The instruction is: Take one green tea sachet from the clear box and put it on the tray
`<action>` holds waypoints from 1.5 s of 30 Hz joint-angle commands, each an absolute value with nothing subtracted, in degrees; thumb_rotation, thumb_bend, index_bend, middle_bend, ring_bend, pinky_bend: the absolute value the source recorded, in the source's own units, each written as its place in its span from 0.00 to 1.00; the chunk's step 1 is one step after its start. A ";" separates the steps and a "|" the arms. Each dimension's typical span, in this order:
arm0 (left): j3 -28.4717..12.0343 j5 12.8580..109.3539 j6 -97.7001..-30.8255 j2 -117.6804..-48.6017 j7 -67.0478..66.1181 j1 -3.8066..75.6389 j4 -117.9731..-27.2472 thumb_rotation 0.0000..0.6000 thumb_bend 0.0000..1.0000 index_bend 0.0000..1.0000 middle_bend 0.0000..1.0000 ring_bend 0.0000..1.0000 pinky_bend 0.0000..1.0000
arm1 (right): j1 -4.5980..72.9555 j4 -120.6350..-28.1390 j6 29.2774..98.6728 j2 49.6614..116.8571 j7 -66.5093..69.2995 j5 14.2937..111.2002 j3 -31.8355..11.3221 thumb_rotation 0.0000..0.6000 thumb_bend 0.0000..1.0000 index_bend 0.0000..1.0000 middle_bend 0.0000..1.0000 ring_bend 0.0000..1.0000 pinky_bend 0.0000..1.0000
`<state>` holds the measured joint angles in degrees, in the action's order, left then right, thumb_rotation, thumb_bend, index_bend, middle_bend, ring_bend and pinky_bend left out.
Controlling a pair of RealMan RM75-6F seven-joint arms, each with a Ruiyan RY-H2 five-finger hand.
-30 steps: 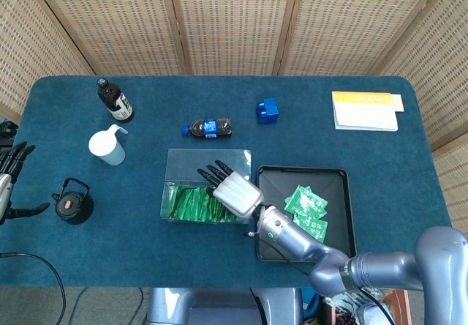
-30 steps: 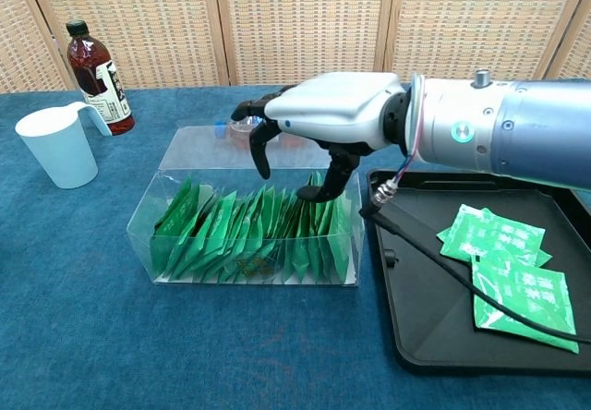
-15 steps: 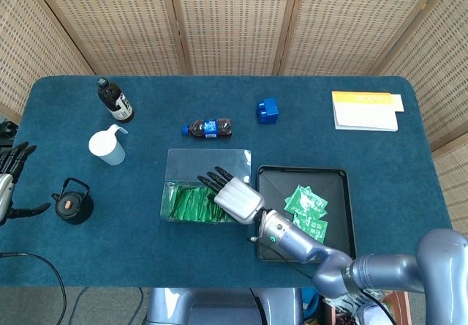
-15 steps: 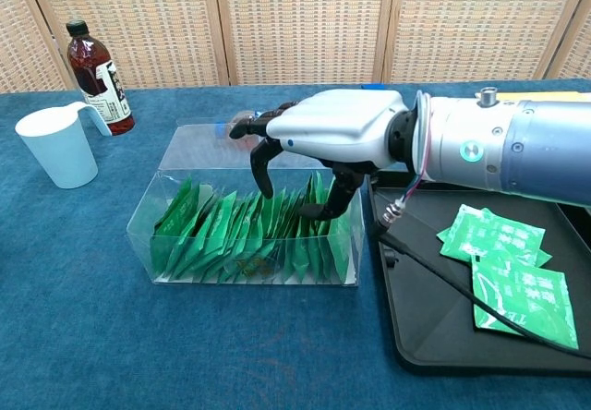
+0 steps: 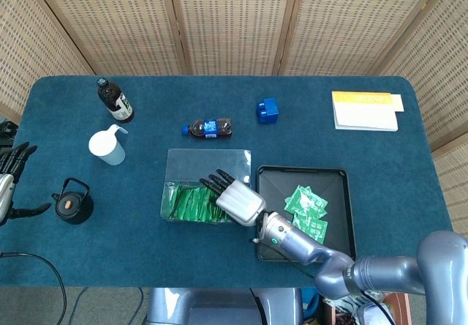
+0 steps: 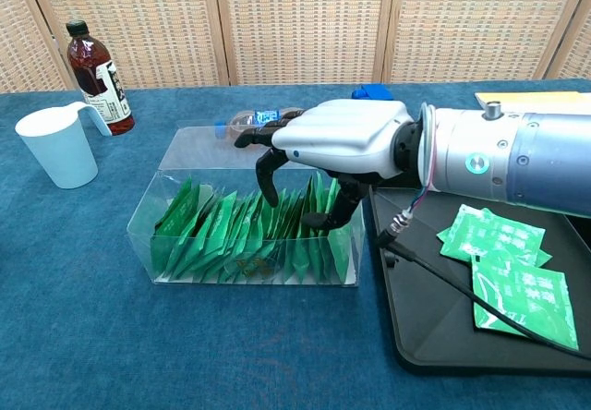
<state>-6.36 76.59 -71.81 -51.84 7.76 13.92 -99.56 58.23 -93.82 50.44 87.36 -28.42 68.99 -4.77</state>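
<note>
A clear box (image 6: 175,165) (image 5: 186,164) holds several upright green tea sachets (image 6: 226,235) (image 5: 186,202). My right hand (image 6: 323,147) (image 5: 234,197) hovers over the box's right half, fingers spread and curled downward, tips (image 6: 270,188) among the tops of the sachets. Nothing is plainly held in it. To the right lies the black tray (image 6: 416,355) (image 5: 340,182) with a few green sachets (image 6: 503,262) (image 5: 307,204) in it. My left hand (image 5: 11,182) shows at the far left edge of the head view, fingers apart, holding nothing.
A white cup (image 6: 57,142) (image 5: 107,146) and a brown bottle (image 6: 92,78) (image 5: 115,99) stand at the left. A small bottle (image 5: 208,127) lies behind the box. A blue block (image 5: 268,110), a yellow-white notepad (image 5: 364,110) and a black teapot (image 5: 72,202) also sit on the table.
My right hand has dropped lower and drawn back toward the box's near side, fingertips now down among the sachets. The left hand has not moved.
</note>
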 commanded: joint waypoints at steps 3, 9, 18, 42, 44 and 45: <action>-6.37 76.55 -71.81 -51.88 7.70 13.94 -99.52 1.00 0.12 0.00 0.00 0.00 0.00 | 58.08 -93.62 49.89 87.40 -28.27 69.20 -4.79 1.00 0.47 0.43 0.02 0.00 0.00; -6.33 76.52 -71.79 -51.92 7.54 13.98 -99.56 1.00 0.12 0.00 0.00 0.00 0.00 | 58.01 -92.92 49.17 88.15 -28.05 69.22 -5.02 1.00 0.47 0.43 0.02 0.00 0.00; -6.35 76.39 -71.70 -51.86 7.76 13.99 -99.44 1.00 0.12 0.00 0.00 0.00 0.00 | 58.10 -91.59 48.89 89.15 -28.52 67.83 -6.28 1.00 0.47 0.43 0.02 0.00 0.00; -6.28 76.29 -71.16 -52.13 7.36 14.37 -99.16 1.00 0.12 0.00 0.00 0.00 0.00 | 61.23 -95.99 46.86 87.07 -36.30 59.35 -7.23 1.00 0.20 0.43 0.03 0.00 0.00; -6.26 76.34 -71.12 -52.14 7.45 14.39 -99.11 1.00 0.12 0.00 0.00 0.00 0.00 | 61.54 -96.24 47.04 86.99 -36.98 58.75 -7.27 1.00 0.19 0.43 0.03 0.00 0.00; -6.24 76.41 -71.11 -52.12 7.54 14.39 -99.09 1.00 0.12 0.00 0.00 0.00 0.00 | 61.79 -96.39 47.13 86.88 -37.57 58.42 -7.24 1.00 0.19 0.43 0.03 0.00 0.00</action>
